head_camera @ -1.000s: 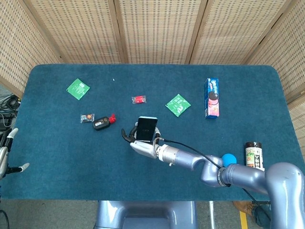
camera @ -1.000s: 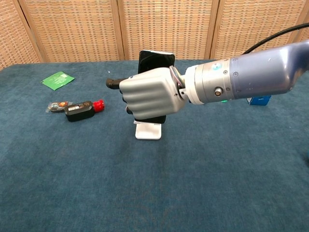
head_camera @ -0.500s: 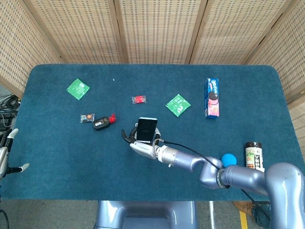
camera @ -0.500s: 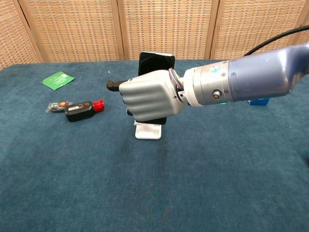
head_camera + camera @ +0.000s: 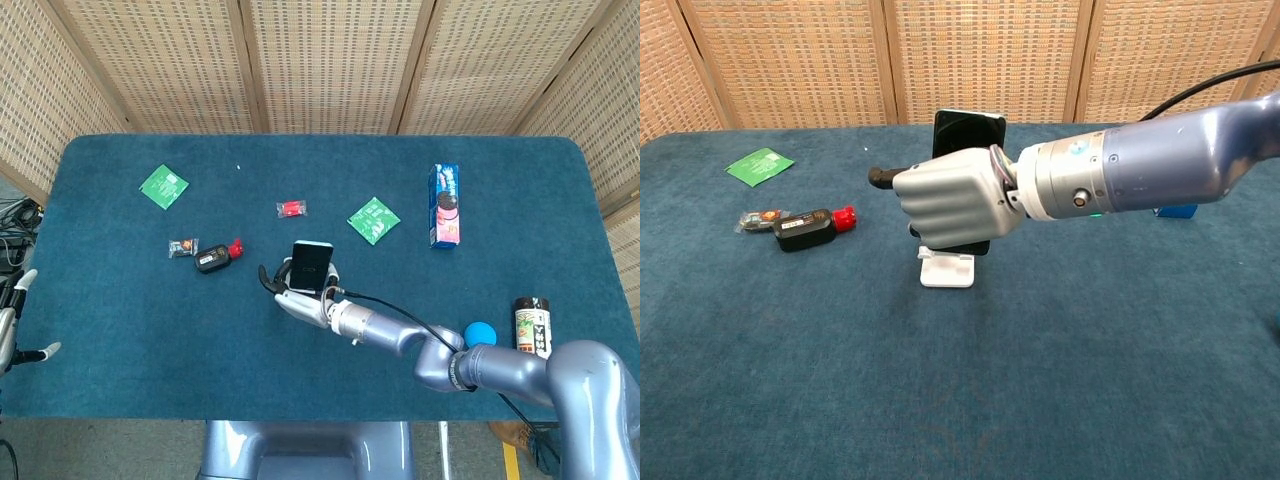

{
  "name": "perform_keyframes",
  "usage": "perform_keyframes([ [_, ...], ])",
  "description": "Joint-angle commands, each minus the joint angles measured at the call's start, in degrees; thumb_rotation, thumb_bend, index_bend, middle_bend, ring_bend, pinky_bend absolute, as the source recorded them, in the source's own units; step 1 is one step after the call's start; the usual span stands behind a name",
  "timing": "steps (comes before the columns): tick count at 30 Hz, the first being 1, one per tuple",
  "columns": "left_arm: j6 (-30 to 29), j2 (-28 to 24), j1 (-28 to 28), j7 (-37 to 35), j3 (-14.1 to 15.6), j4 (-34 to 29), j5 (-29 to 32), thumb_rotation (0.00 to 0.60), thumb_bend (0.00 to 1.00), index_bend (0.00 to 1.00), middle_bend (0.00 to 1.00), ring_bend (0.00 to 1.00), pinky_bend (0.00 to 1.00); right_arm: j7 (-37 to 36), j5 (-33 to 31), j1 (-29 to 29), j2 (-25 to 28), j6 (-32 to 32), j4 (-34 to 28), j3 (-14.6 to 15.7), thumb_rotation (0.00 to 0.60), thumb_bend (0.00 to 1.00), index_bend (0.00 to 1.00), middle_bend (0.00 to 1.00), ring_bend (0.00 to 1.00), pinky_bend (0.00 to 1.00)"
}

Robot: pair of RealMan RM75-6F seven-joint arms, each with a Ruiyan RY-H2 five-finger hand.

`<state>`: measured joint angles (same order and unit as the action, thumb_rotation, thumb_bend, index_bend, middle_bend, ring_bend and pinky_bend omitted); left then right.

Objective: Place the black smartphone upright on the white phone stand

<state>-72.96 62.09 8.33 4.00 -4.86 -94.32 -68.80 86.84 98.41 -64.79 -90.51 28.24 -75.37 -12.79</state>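
Note:
My right hand (image 5: 955,200) grips the black smartphone (image 5: 969,128) upright, fingers wrapped around its lower half so its upper part shows above them. The white phone stand (image 5: 946,269) sits on the blue cloth directly below the hand; its base pokes out under the fingers. Whether the phone's bottom edge touches the stand is hidden by the hand. From the head view the smartphone (image 5: 311,262) stands just beyond my right hand (image 5: 300,300) near the table's middle. Only a sliver of my left hand (image 5: 12,325) shows at the far left edge, its fingers reaching over the table's left edge.
A black bottle with a red cap (image 5: 808,227) and a small wrapped sweet (image 5: 755,221) lie left of the stand. Green packets (image 5: 163,184) (image 5: 373,219), a red sweet (image 5: 290,208), a blue biscuit box (image 5: 446,204) and a dark jar (image 5: 532,326) are spread around the table.
My right hand with the phone has shifted slightly right and a little away from me, staying over the stand. Nothing else moved.

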Motion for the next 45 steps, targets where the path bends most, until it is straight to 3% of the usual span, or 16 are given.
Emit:
perform_keyframes([
  [1,-0.09,-0.01,-0.07,-0.07,0.0,0.05,0.06,0.6,0.0,0.0,0.0,0.0,0.0,0.27,-0.33,-0.07,-0.46,0.55,0.34,0.11,0.6,0.32,0.36,0.31,0.35,0.16],
  [3,-0.08,-0.02,-0.1,-0.18,-0.02,0.12,0.14,0.6,0.0,0.0,0.0,0.0,0.0,0.6,-0.64,0.03,-0.79,1.27,0.38,0.12,0.6,0.3,0.26,0.21,0.28,0.14],
  [6,-0.14,-0.06,-0.13,-0.31,0.0,0.11,0.04,0.6,0.0,0.0,0.0,0.0,0.0,2.11,-1.41,0.73,-1.06,2.64,0.04,0.22,0.6,0.29,0.18,0.16,0.23,0.12],
  [16,-0.75,-0.21,-0.4,-0.5,0.19,-0.22,-0.66,0.6,0.0,0.0,0.0,0.0,0.0,3.9,-2.81,2.12,1.11,6.61,-3.26,-0.07,0.6,0.29,0.1,0.07,0.21,0.1],
  [20,-1.72,-0.47,-0.72,-0.68,0.39,-0.84,-1.8,0.6,0.0,0.0,0.0,0.0,0.0,1.02,-3.05,4.83,6.39,12.25,-8.53,-0.91,0.6,0.29,0.1,0.08,0.21,0.1],
  [24,-3.09,-0.82,-1.26,-1.21,0.59,-1.47,-3.16,0.6,0.0,0.0,0.0,0.0,0.0,-5.88,-1.47,8.67,12.39,19.91,-13.2,-0.54,0.6,0.29,0.1,0.1,0.21,0.07],
  [28,-4.98,-1.34,-1.95,-2.17,0.91,-2.33,-5.41,0.6,0.0,0.0,0.0,0.0,0.0,-20.29,0.16,17.47,19.09,33.36,-17.97,2.57,0.6,0.28,0.1,0.1,0.21,0.05],
  [31,-6.39,-1.71,-2.51,-2.89,1.22,-2.74,-7.11,0.6,0.0,0.0,0.0,0.0,0.0,-30.48,-0.59,22.34,21.56,40.25,-17.43,3.8,0.6,0.17,0.09,0.08,0.19,0.04],
  [33,-7.42,-1.9,-2.88,-3.31,1.46,-3.05,-8.4,0.6,0.0,0.0,0.0,0.0,0.0,-37.91,-3.0,26.59,22.57,45.06,-17.13,4.52,0.6,0.04,0.07,0.05,0.14,0.02],
  [38,-9.36,-2.23,-3.56,-3.8,1.92,-3.66,-10.86,0.6,0.0,0.0,0.0,0.0,0.0,-51.27,-7.91,34.17,23.39,50.81,-16.66,6.75,0.6,0.0,0.02,0.0,0.0,0.0],
  [45,-12.38,-2.31,-4.84,-4.33,2.85,-4.06,-14.4,0.6,0.0,0.0,0.0,0.0,0.0,-64.33,-9.83,43.57,22.74,55.14,-12.99,12.5,0.6,0.0,0.0,0.0,0.0,0.0],
])
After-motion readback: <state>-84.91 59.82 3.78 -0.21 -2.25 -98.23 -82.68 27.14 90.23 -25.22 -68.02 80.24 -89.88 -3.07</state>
